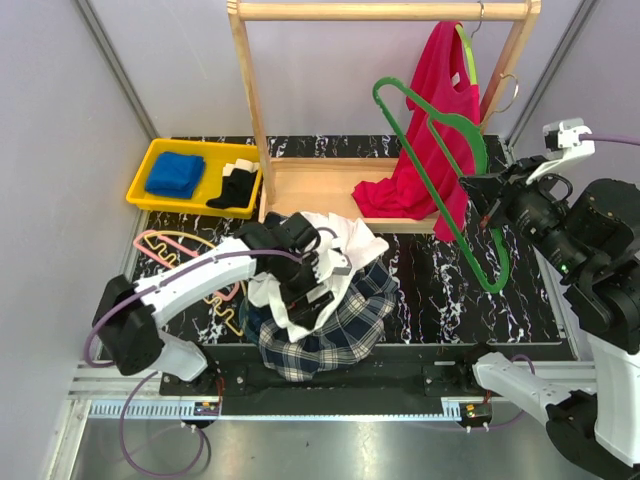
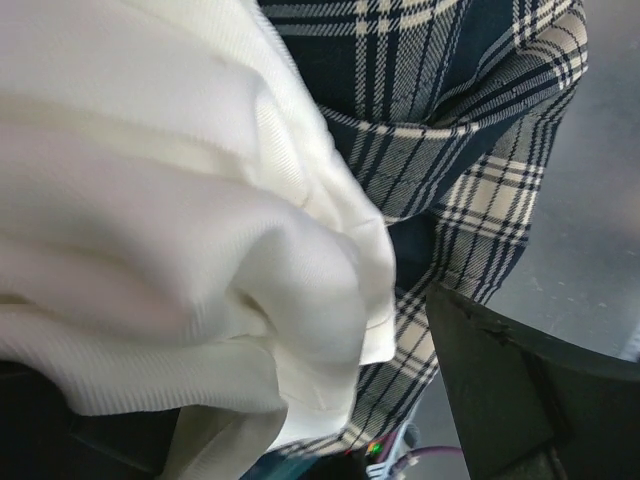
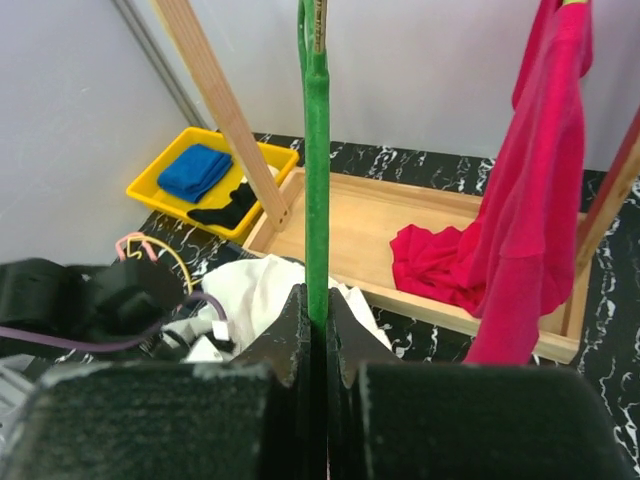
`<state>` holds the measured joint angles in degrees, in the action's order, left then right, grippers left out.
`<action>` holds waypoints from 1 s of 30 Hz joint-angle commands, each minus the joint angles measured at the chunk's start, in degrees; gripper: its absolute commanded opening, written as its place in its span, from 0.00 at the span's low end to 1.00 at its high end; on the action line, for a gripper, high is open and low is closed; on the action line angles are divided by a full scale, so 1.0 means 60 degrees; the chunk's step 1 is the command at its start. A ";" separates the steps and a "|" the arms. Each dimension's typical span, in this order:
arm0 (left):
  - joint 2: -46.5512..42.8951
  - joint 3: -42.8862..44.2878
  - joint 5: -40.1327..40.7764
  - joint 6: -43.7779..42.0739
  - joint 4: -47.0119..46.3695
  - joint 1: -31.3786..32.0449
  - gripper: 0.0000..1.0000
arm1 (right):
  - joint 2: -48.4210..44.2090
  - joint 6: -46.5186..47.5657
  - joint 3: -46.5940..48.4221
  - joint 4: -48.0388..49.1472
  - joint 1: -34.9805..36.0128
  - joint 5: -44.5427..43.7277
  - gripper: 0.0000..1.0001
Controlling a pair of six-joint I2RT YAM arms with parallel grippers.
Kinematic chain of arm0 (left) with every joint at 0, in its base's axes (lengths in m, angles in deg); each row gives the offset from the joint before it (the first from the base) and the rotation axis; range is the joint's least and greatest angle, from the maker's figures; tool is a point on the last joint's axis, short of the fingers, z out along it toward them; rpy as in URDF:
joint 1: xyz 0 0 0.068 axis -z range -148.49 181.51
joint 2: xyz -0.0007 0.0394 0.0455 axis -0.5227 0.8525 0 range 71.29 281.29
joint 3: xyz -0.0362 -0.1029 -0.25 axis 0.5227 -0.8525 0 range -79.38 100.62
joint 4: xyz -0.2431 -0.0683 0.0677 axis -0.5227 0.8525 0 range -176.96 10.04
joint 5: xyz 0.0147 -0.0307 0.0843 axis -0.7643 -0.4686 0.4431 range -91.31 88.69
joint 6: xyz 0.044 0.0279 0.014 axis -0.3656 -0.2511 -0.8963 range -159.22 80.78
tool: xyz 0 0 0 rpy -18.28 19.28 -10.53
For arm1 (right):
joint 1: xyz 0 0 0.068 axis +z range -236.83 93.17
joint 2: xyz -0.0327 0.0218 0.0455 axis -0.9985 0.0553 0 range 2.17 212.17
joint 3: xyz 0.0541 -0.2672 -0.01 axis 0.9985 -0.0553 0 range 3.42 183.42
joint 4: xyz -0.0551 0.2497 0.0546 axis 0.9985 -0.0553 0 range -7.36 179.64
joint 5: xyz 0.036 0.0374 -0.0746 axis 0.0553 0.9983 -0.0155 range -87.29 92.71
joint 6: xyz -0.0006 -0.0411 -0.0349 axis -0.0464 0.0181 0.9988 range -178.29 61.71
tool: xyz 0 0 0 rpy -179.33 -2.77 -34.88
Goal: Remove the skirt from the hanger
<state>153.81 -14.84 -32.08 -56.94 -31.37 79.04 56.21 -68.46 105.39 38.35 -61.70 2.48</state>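
Largely done, I judge: the plaid skirt (image 1: 335, 335) lies heaped on the tabletop (image 1: 450, 300), off the green hanger (image 3: 317, 180) pinched by the right end effector (image 3: 318, 330); left end effector (image 1: 315, 275) over the heap, open and holding nothing

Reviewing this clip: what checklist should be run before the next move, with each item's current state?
1. Right gripper shut on green hanger: ok.
2. Green hanger free of plaid skirt: ok, it is held bare in the air.
3. Plaid skirt resting on table: ok, partly under white garment.
4. Left gripper hold on cloth: none; the gripper is open.
5. Green hanger clear of red garment: cannot tell; they overlap in the top view.
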 commanded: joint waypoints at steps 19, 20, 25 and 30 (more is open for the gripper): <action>-0.5854 0.3908 0.7396 -0.1647 0.0009 -0.0640 0.99 | 0.2358 -0.1628 -0.0427 0.3359 0.0833 0.3116 0.00; -0.6090 0.3777 0.7557 -0.1633 -0.0138 -0.0699 0.99 | 0.2621 -0.1513 -0.0486 0.3609 0.1548 0.2766 0.00; -0.6839 0.3541 0.8406 -0.1369 0.0020 -0.0700 0.99 | 0.5886 -0.1467 0.0639 0.5000 0.4216 0.2337 0.00; -0.6737 0.4375 0.8467 -0.0712 0.0651 -0.0700 0.99 | 0.8798 -0.2346 0.2248 0.6567 0.4675 0.2762 0.00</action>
<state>111.73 8.15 13.89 -66.64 -28.75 75.04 100.89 -77.88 111.95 66.81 -35.02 16.86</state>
